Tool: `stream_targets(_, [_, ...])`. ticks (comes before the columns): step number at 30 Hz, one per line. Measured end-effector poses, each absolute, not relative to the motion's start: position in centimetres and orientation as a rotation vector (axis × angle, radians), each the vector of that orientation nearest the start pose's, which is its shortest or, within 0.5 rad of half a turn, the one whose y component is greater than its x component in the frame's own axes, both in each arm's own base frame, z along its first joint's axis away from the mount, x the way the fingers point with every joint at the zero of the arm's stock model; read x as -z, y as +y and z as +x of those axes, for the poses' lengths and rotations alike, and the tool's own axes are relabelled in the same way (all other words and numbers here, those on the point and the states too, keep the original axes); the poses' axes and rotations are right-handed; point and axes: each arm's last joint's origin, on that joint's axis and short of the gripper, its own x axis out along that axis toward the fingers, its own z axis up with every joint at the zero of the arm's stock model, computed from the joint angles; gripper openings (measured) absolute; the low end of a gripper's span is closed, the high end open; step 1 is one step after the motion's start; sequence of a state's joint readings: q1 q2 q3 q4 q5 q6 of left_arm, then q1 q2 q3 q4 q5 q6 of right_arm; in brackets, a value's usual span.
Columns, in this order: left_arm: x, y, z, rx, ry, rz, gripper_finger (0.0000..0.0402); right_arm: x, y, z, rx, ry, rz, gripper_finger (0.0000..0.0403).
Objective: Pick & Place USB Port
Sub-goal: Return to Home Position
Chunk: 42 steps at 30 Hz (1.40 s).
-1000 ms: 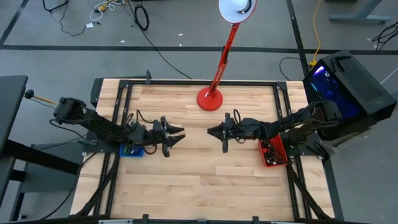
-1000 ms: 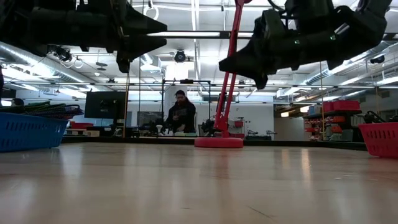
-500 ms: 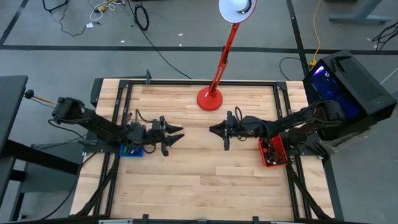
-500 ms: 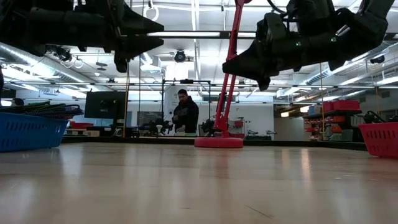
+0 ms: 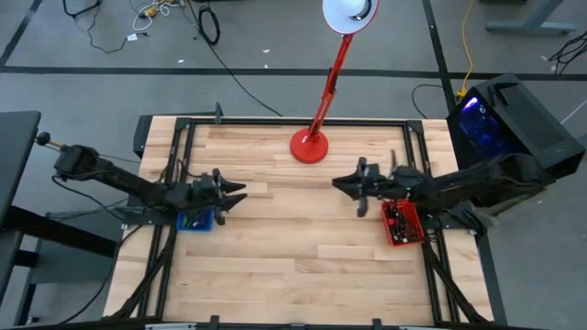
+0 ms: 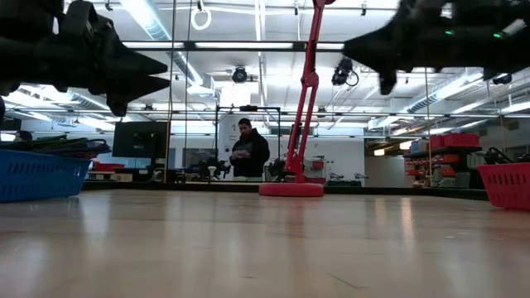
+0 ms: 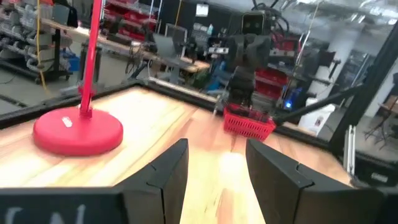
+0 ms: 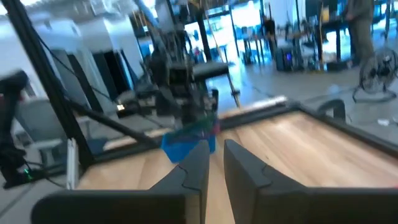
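Observation:
No USB port shows by itself. A red bin [image 5: 402,225] at the table's right edge holds small dark parts; I cannot tell them apart. A blue bin [image 5: 193,223] sits at the left edge. My left gripper [image 5: 240,192] hangs open above the table, just right of the blue bin; its fingers [image 7: 168,171] stand well apart. My right gripper [image 5: 336,181] hovers left of the red bin, open with a narrow gap in the right wrist view [image 8: 216,146]. Both are empty and point toward the table's middle.
A red desk lamp stands on its round base [image 5: 309,146] near the far edge, between the two arms. The wooden tabletop [image 5: 293,247] lies bare between the grippers and toward the near edge. A person [image 6: 248,149] stands in the room beyond the table.
Both arms have drawn back from the table's middle. The left gripper has moved toward the left edge and the right gripper toward the right edge, widening the space between them. Nothing on the table has moved.

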<state>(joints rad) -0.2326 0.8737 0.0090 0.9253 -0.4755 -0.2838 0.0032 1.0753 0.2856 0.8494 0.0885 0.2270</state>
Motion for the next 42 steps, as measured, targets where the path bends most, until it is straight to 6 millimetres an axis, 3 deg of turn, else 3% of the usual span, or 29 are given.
stream_targets(4, [-16.5, -2.1, 14.3, -0.232, -0.076, -0.299, 0.0167, -20.2, -0.2, 17.7, 0.073, -0.115, 0.232, 0.0052])
stream_targets(9, [-17.3, -1.9, 13.8, -0.221, -0.130, -0.317, 0.0167, -17.8, -0.2, 14.3, 0.070, -0.146, 0.233, 0.0052])
stream_targets(16, [-18.8, -1.6, 12.6, -0.208, -0.250, -0.362, 0.0167, -17.3, -0.2, 12.7, 0.090, -0.045, 0.226, 0.0052])
stream_targets(23, [-20.6, -1.2, 10.9, -0.185, -0.420, -0.422, 0.0167, -18.5, -0.2, 11.1, 0.075, -0.167, 0.231, 0.0052])
stream_targets(34, [-22.6, -0.5, 7.9, -0.140, -0.682, -0.514, 0.0167, -21.6, -0.3, 8.4, 0.034, -0.529, 0.247, 0.0052])
stream_targets(42, [-23.2, -0.2, 6.8, -0.134, -0.777, -0.549, 0.0167, -21.7, -0.3, 8.3, 0.031, -0.551, 0.248, 0.0052])
